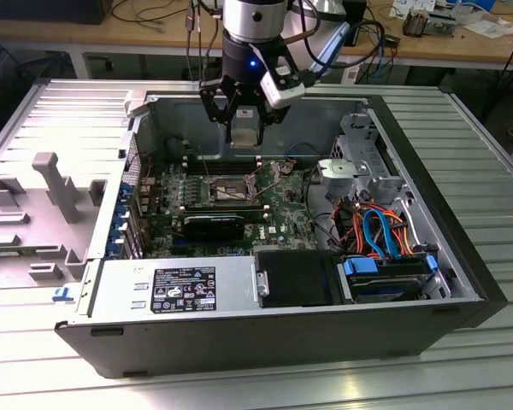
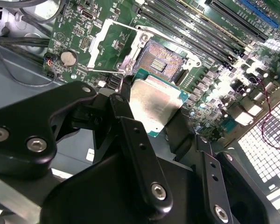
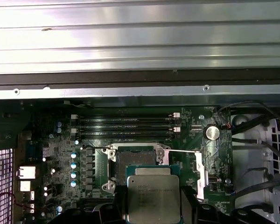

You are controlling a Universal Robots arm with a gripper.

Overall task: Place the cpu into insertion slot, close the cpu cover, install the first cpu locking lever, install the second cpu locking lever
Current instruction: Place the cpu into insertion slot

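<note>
pc case (image 1: 282,342) lies on its side across the middle of the ribbed metal desk (image 1: 479,171), open face up. green board (image 1: 282,213) sits flat on the case floor. arm (image 1: 255,34) hangs over the case's far wall.

step in hand, by my read: the first one, cpu into slot. nothing is seated yet.

jaws are narrow and clamped on the cpu (image 2: 156,100), one black finger (image 2: 130,135) on each of two opposite edges, silver top showing btwn them. chip looks roughly level.

in the exterior view the cpu hangs well above the board, apart from everything. in the second wrist view it's just short of the insertion slot (image 2: 164,59), which is bare w/ the contact field exposed, near the board's middle.

cpu cover (image 2: 98,42) is swung open off the slot's edge toward the coin cell (image 2: 67,58). thin lever rod (image 2: 105,70) looks unhooked, so the way in seems free.

seating would call for the chip squared to the slot's rim, corners matched, kept flat, then set down w/o force. can't tell notch orientation from here.
</note>
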